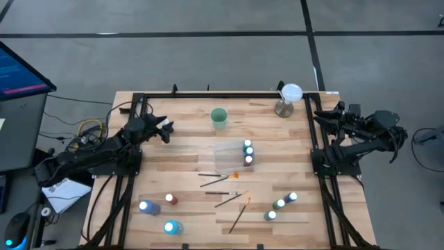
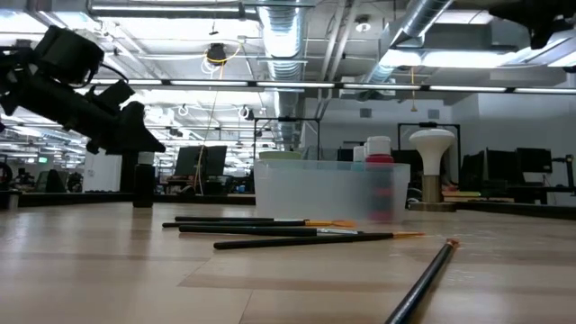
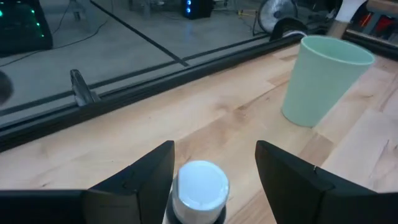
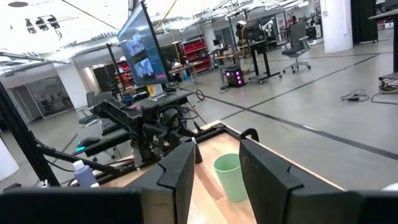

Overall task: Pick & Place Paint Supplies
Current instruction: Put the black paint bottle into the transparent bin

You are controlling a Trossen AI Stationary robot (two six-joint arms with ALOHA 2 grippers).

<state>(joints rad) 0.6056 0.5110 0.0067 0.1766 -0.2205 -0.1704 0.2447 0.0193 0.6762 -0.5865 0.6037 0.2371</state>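
Observation:
My left gripper (image 1: 166,128) (image 3: 214,149) is open at the table's far left. Its fingers stand on either side of a dark, white-capped paint bottle (image 3: 200,186) (image 2: 144,184), which stands upright, with a clear gap beside one finger. My right gripper (image 1: 320,117) (image 4: 214,155) waits open at the far right edge with nothing between its fingers. Three bottles (image 1: 248,151) stand in the clear tray (image 1: 225,156). Several paintbrushes (image 1: 220,178) (image 2: 270,229) lie on the table near the tray. More bottles stand at the near left (image 1: 147,206) and the near right (image 1: 281,203).
A pale green cup (image 1: 219,117) (image 3: 323,78) stands far of the tray, to the right of my left gripper. A white-topped stand (image 1: 288,97) sits at the far right corner. Black frame rails (image 1: 132,139) run along the table's left, right and far edges.

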